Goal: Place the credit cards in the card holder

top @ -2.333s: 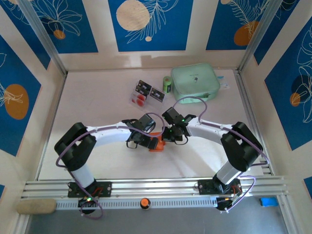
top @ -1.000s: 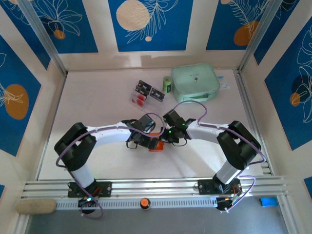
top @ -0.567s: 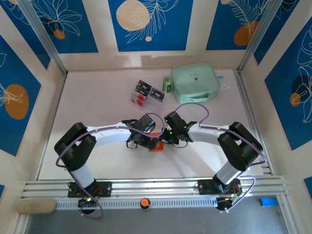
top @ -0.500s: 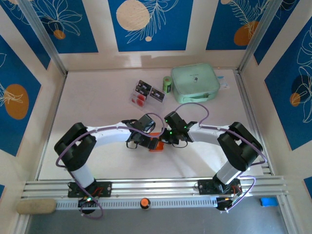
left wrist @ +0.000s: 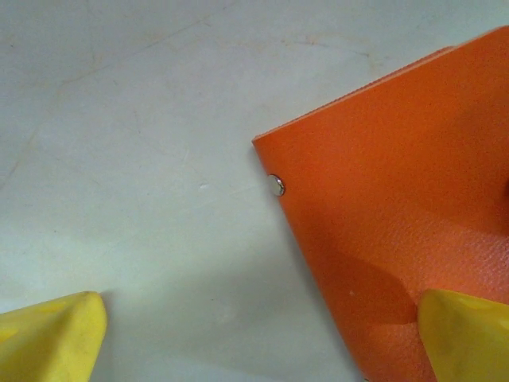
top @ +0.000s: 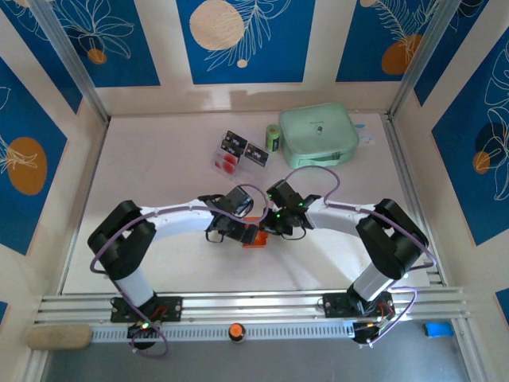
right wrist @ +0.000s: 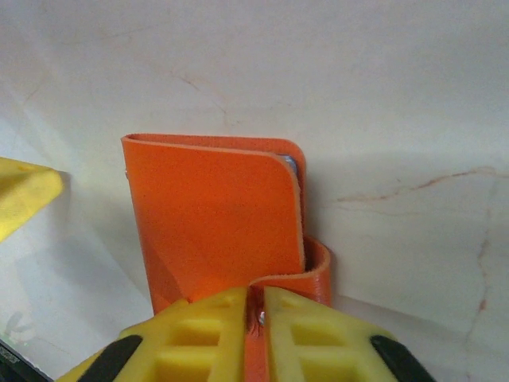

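Observation:
The orange-red card holder lies mid-table between my two grippers. In the left wrist view its closed cover shows a small snap button. My left gripper stands wide open, its right fingertip over the holder's near corner. My right gripper is shut on a thin curled flap of the card holder, which is lifted off the rest. In the top view the left gripper and the right gripper meet at the holder. A clear plastic box with red things in it lies at the back of the table.
A mint-green zip pouch sits at the back right, with a small green cylinder beside it. Metal frame rails border the table on both sides and along the near edge.
Since the earliest frame the right gripper has moved down and left onto the card holder. Over the last second both arms stay almost still.

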Available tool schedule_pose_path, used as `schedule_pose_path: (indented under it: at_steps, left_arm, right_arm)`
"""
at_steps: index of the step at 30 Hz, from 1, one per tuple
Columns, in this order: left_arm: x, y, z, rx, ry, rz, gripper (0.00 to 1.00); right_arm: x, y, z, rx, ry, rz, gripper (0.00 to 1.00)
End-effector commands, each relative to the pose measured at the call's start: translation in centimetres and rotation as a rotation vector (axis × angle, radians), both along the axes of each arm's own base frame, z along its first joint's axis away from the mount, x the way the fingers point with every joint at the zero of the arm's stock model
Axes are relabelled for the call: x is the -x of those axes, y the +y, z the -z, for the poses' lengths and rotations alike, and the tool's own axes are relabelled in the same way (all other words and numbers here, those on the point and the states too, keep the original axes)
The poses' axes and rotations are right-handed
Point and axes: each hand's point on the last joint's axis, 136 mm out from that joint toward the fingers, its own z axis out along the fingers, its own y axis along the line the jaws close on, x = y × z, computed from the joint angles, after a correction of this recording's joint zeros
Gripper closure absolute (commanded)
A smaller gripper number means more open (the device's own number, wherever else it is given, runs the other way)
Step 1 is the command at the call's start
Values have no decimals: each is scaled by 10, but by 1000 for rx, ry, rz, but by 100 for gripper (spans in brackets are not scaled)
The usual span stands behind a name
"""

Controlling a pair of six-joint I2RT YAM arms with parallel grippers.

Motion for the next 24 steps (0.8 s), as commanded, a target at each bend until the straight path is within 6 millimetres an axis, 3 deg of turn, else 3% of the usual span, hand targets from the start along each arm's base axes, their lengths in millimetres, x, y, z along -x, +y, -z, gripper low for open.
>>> schedule_pose_path:
  at_steps: [1, 8, 13, 20, 24]
  left_arm:
    - [-26, -6, -34, 55, -89, -55, 0]
    - [-57, -5, -90, 177, -197, -117, 0]
    - [-71, 13, -128, 250, -271, -177, 0]
    - [-82, 75, -175, 334, -449, -334, 0]
    - [-82, 118, -195, 279, -630, -392, 0]
  right_arm:
    - [4, 12, -29, -84, 5, -53, 77]
    - [-6, -3, -60, -137, -54, -12, 55]
    - [-6, -28, -74, -144, -89, 44, 42]
    - [-1, -81, -84, -108, -158, 143, 23]
    - [-5, -122, -94, -2, -258, 210, 19]
